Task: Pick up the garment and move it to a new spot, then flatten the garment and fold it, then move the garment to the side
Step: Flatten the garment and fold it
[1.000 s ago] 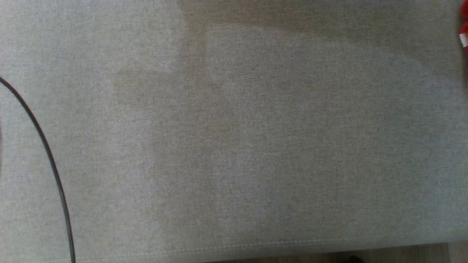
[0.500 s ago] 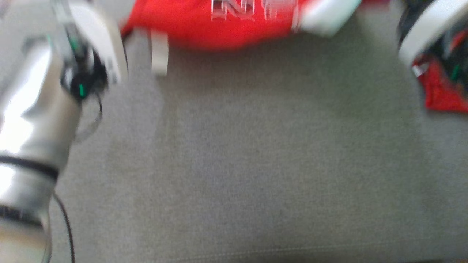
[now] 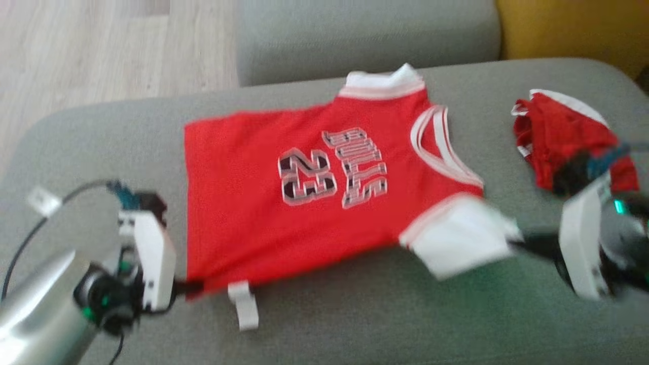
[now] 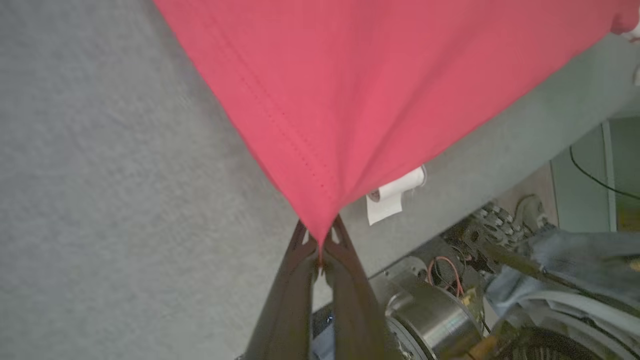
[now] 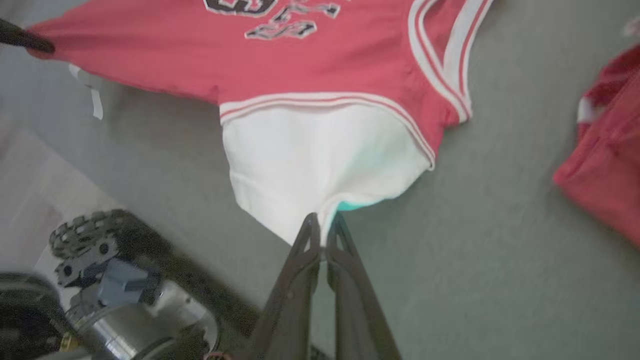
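Note:
The garment (image 3: 243, 203) is a red jersey with white sleeves and "BULLS 23" on it, spread across the grey sofa seat (image 3: 355, 314). My left gripper (image 3: 195, 288) is shut on the near hem corner. In the left wrist view, the gripper (image 4: 320, 250) pinches the red cloth (image 4: 350, 75), pulled taut into a point. My right gripper (image 3: 514, 243) is shut on the near white sleeve (image 3: 456, 243). In the right wrist view, the gripper (image 5: 324, 245) holds the sleeve's edge (image 5: 320, 160), which is lifted slightly off the seat.
A second red and white piece of clothing (image 3: 568, 137) lies bunched at the seat's right end. A white tag (image 3: 243, 304) hangs from the jersey's near side seam. A grey cushion (image 3: 365, 35) and a yellow cushion (image 3: 573, 30) stand behind, with wood floor (image 3: 101, 50) at the far left.
The head camera has swung up from bare grey seat fabric to the jersey and both arms. The garment itself has moved with my grippers.

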Tool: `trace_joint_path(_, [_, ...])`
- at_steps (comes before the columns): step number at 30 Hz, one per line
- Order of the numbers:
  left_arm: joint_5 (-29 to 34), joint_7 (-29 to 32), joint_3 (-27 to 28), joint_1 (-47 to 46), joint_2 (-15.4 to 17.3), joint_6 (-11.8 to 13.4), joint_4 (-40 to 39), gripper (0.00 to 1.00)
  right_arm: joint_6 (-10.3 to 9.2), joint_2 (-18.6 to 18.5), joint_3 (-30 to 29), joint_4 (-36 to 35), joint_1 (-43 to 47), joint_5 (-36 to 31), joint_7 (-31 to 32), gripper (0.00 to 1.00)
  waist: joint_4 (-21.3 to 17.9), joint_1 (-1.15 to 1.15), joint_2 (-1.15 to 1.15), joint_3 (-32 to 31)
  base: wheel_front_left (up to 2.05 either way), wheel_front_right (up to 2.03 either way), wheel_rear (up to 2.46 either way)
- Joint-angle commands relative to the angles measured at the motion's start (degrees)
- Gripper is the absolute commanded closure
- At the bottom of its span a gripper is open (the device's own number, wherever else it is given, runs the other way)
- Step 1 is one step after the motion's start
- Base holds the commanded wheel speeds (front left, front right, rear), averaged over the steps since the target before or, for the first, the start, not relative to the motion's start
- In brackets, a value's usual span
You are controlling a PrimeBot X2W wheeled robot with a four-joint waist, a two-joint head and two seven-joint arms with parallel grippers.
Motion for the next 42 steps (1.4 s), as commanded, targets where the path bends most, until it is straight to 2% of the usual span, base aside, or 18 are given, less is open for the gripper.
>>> trace_joint_path(1, [-0.7,0.4,3.3,-2.5,3.7,1.0,-2.9,1.00,0.43,-2.9,-0.9,-1.5,1.4,0.7,1.1,1.00,-0.3,0.01,0.00,-0.4,0.00,0.00,0.00])
trace_joint_path(8, [-4.9,5.3,3.5,5.7,9.8,6.8,-16.4,1.00,0.43,-10.0,-1.6,-10.3,6.4,6.1,11.0,1.00,-0.3,0.01,0.00,-0.4,0.00,0.00,0.00])
trace_joint_path(14, [-6.4,9.4,3.9,5.3,12.3,9.4,-22.2,1.00,0.43,-11.6,-4.7,-13.2,6.2,9.6,15.1,1.00,0.5,0.01,0.00,1.2,0.00,0.00,0.00])
trace_joint_path(19, [-7.0,13.5,3.7,1.2,11.6,9.6,-22.0,1.00,0.43,-9.1,-7.9,-9.6,3.1,11.5,18.2,1.00,1.5,0.01,0.00,4.2,0.00,0.00,0.00])
trace_joint_path(28, [-7.1,18.4,3.2,-7.4,7.4,9.3,-15.8,1.00,0.43,-1.2,-12.3,4.1,-4.4,11.7,22.5,1.00,3.0,0.01,0.00,9.3,0.00,0.00,0.00])
trace_joint_path(35, [-6.7,19.5,3.5,-13.0,4.2,9.4,-11.7,1.00,0.43,4.6,-14.7,14.0,-8.9,8.9,22.8,1.00,3.8,0.01,0.00,12.3,0.00,0.00,0.00])
trace_joint_path(42, [-6.3,18.7,3.8,-16.0,1.4,9.4,-7.9,1.00,0.43,9.1,-16.0,19.8,-10.6,7.2,22.1,1.00,4.2,0.01,0.00,14.1,0.00,0.00,0.00])
